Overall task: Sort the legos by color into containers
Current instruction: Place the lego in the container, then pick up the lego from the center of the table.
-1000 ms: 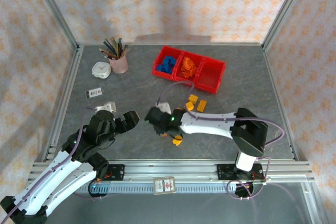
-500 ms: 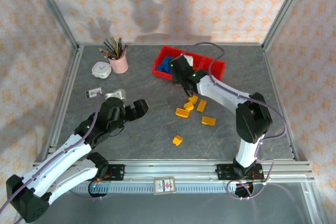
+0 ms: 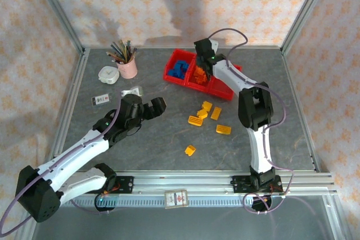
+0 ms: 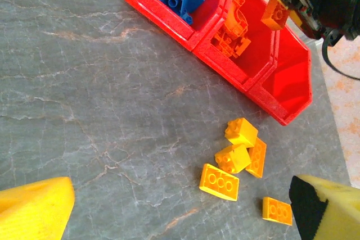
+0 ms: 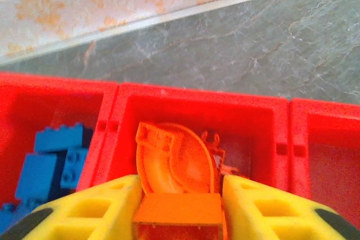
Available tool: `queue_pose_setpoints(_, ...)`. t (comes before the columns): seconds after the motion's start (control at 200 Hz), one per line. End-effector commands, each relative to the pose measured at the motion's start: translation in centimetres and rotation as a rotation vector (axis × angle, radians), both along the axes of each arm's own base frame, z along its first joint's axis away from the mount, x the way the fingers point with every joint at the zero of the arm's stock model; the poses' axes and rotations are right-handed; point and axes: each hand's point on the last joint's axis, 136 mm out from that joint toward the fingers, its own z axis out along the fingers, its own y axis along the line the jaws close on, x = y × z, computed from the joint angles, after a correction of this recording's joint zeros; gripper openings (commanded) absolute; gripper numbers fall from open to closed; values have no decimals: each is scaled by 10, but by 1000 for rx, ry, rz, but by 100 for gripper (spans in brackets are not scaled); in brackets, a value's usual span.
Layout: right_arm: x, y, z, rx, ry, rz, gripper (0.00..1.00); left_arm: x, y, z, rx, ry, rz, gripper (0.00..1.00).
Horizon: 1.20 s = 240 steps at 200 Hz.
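The red containers [image 3: 230, 95] stand in a row at the back. Blue legos [image 3: 179, 69] fill the left compartment and orange ones [image 3: 199, 75] lie in the middle; the right compartment [image 3: 225, 78] looks bare. My right gripper [image 3: 203, 66] hovers over the middle compartment [image 5: 197, 95], shut on an orange brick [image 5: 177, 211] just above a curved orange piece [image 5: 174, 158]. Several yellow legos [image 3: 202, 113] lie loose mid-table, another [image 3: 190, 150] nearer the front. My left gripper [image 3: 154, 107] is open, left of that cluster [image 4: 232, 158], holding nothing.
A pink pencil cup [image 3: 127, 67] and a white round dish [image 3: 108, 75] stand at the back left, with a small card [image 3: 101, 99] in front of them. Metal frame rails border the table.
My right gripper has swung from the table's front middle up to the bins, carrying the orange brick. My left arm has reached forward and right, toward the yellow legos.
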Motion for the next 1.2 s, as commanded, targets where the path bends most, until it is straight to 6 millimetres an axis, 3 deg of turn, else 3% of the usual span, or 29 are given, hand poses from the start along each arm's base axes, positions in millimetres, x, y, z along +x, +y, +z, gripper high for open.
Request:
queue_pose_setpoints(0.0,9,-7,3,-46,16,-11,53,14,-1,20,1,-56,13,99)
queue_pose_setpoints(0.165,-4,2,37,27,-32,34,59,15,-5,16,3,-37,-2,99)
queue_pose_setpoints(0.35,-56,3,49,48,-26,68,63,6,-8,14,-25,-38,-33,99)
queue_pose_setpoints(0.496,-111,-6,30,70,42,72,67,-7,-7,6,-38,-17,-61,99)
queue_pose_setpoints(0.646,-166,-33,-2,63,125,13,68,-22,-12,-2,-61,-1,-104,99)
queue_pose_setpoints(0.821,-213,-52,-36,77,202,-19,67,-35,-21,-14,-59,30,-138,99)
queue_pose_setpoints(1.051,-249,-39,-80,162,294,57,67,-43,-44,-20,-102,30,-183,99)
queue_pose_setpoints(1.196,-249,-46,-90,108,285,30,66,-44,-56,-18,-117,24,-206,99)
